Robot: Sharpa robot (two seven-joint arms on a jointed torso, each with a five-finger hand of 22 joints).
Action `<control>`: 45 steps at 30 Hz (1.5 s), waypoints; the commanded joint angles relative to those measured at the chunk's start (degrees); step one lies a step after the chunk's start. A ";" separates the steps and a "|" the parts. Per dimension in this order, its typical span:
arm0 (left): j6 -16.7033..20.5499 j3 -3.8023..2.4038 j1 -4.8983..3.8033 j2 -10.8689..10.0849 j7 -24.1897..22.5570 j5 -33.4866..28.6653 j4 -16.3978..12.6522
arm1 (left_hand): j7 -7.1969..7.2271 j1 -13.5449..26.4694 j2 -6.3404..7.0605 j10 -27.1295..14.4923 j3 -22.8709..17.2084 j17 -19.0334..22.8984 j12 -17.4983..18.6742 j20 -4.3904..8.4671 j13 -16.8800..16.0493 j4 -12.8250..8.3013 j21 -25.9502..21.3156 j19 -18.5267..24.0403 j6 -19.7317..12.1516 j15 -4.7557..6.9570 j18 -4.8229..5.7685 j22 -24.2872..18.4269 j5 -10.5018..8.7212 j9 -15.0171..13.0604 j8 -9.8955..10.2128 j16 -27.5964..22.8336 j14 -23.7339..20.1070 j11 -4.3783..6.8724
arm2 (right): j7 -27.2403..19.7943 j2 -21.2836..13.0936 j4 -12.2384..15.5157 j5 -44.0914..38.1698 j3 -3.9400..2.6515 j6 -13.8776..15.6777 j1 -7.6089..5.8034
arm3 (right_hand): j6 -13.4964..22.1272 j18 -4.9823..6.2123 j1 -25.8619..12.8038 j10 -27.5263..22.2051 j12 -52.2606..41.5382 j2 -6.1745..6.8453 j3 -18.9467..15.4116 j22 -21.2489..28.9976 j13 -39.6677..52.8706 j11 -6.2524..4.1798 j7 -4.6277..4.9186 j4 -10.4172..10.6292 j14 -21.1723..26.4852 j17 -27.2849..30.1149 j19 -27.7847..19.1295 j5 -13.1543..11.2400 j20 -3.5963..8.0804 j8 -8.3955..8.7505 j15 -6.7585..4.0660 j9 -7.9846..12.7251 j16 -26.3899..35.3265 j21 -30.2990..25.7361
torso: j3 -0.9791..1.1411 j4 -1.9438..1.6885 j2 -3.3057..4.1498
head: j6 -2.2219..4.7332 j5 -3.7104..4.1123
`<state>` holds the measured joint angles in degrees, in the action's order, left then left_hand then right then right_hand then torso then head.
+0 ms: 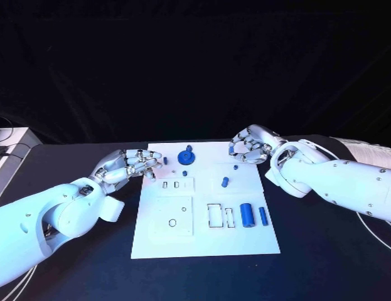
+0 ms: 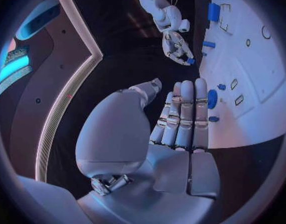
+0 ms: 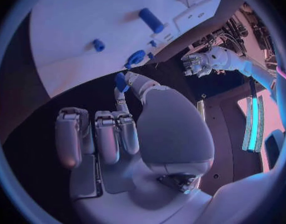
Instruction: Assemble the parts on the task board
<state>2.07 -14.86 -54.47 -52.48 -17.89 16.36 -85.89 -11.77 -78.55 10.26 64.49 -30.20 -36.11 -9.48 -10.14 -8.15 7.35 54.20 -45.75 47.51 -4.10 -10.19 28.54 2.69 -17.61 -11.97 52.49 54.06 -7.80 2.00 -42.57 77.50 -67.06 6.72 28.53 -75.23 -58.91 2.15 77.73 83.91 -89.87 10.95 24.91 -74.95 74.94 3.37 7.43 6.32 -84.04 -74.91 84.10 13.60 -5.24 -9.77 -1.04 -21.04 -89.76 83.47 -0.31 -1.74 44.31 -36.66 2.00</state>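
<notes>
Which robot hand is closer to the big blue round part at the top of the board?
Left. The left robot hand sits beside the round part; the right robot hand hovers farther off.

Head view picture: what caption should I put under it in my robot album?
Two robot hands, left hand and right hand, hover at the far corners of a white task board with small blue parts.

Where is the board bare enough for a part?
Bare: the white task board along its near edge, below the large blue cylinder and the rectangular outlines. Crowded: the far end, around the blue round knob, between the left hand and right hand.
</notes>
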 commanded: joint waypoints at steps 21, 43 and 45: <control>1.51 -0.03 0.24 0.99 0.10 1.95 0.52 | 0.93 2.59 0.99 -1.44 3.33 -1.19 -1.75 0.71 -1.16 1.63 2.39 -2.76 -0.92 0.74 -0.40 0.64 0.18 -0.18 0.75 4.16 4.02 0.82 | 18.37 7.98 8.18 -8.98 1.27 2.36 2.45 | -0.23 -0.36 -0.62 6.09 -0.13 -0.21 0.54 -9.75 15.06 -0.37 0.12 0.04 -5.96 -15.09 1.84 0.36 0.42 -0.14 -0.22 -0.09 -0.24 -0.04 | -0.37 0.24 0.22 | -0.69 -1.29; 3.22 -0.04 0.50 0.95 0.53 3.06 0.44 | 1.47 1.20 0.48 -2.71 5.58 -9.47 -9.38 1.96 -6.07 1.62 8.55 -5.74 -1.40 1.83 -0.27 4.13 0.19 -0.64 0.58 13.85 12.21 1.79 | 20.43 10.65 8.50 -16.27 1.51 4.05 4.53 | -0.06 -0.35 -1.08 6.09 -0.13 0.06 0.43 -9.71 15.06 -0.28 0.21 0.20 -5.96 -15.09 1.83 0.41 0.33 -0.09 -0.09 -0.08 -0.24 -0.11 | -0.39 0.23 0.16 | -1.26 -1.70; 3.21 -0.04 0.50 0.92 0.62 3.09 0.46 | 1.51 1.15 0.43 -3.01 5.70 -10.12 -10.15 2.01 -6.58 1.65 9.10 -6.08 -1.40 1.87 -0.17 4.81 0.18 -0.68 0.51 14.40 12.61 1.83 | 20.42 10.80 8.01 -16.30 1.51 3.92 4.57 | -0.06 -0.35 -1.08 6.09 -0.13 0.06 0.43 -9.71 15.06 -0.28 0.21 0.20 -5.96 -15.09 1.83 0.41 0.33 -0.09 -0.09 -0.08 -0.24 -0.11 | -0.40 0.26 0.16 | -1.26 -1.73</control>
<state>5.01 -14.85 -53.98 -51.62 -17.33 19.02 -85.34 -10.54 -76.85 10.92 62.04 -24.81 -46.05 -19.44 -8.19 -14.60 8.93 63.10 -51.41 46.28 -2.24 -10.18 33.16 2.69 -18.19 -11.30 66.69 66.37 -5.94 22.21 -31.86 85.82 -81.70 8.23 32.23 -70.73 -58.79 2.15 77.20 83.91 -89.88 10.87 25.23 -74.92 74.90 3.37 7.53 6.31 -84.04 -74.90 84.10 13.88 -5.25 -9.67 -1.02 -21.06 -89.76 83.47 -0.67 -1.48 44.48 -37.91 0.29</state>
